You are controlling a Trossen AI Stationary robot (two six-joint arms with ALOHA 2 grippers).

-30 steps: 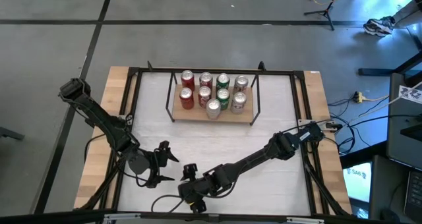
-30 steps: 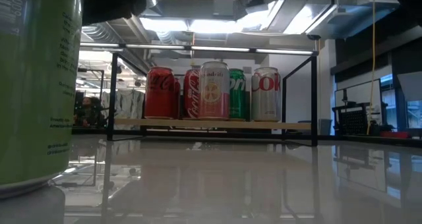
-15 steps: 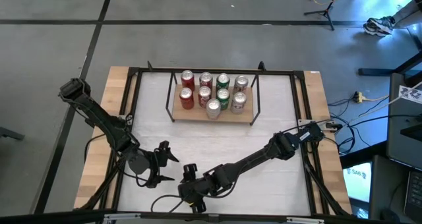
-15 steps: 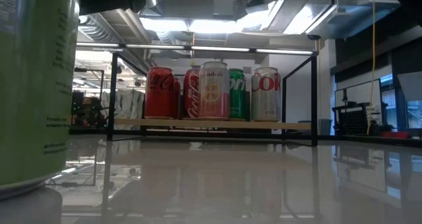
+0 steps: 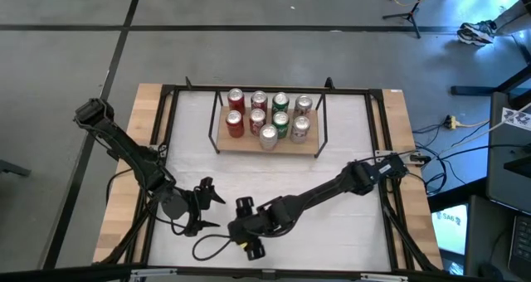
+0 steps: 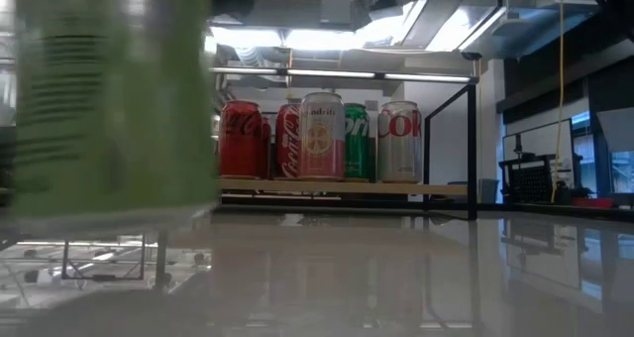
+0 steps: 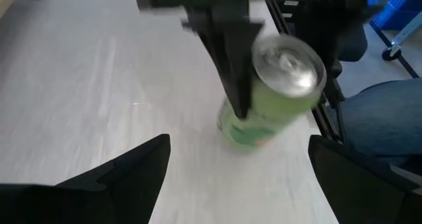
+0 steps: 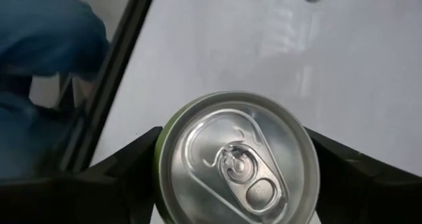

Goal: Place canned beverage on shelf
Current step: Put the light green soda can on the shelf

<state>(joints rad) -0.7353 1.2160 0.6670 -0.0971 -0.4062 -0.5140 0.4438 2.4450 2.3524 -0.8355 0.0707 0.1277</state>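
Shiny metal can (image 8: pixel 236 163), glossy table (image 6: pixel 416 278)

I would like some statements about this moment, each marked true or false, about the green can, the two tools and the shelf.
1. The right tool is shut on the green can. True.
2. The green can is standing on the shelf. False: it is near the front edge of the table, far from the shelf.
3. The left tool holds a red can. False: it is open and empty, beside the right tool.
4. The shelf already carries several cans. True.
5. In the left wrist view the green can is tilted. True.
6. The green can's top has been opened. False: in the right wrist view the pull tab lies flat and the top is sealed.
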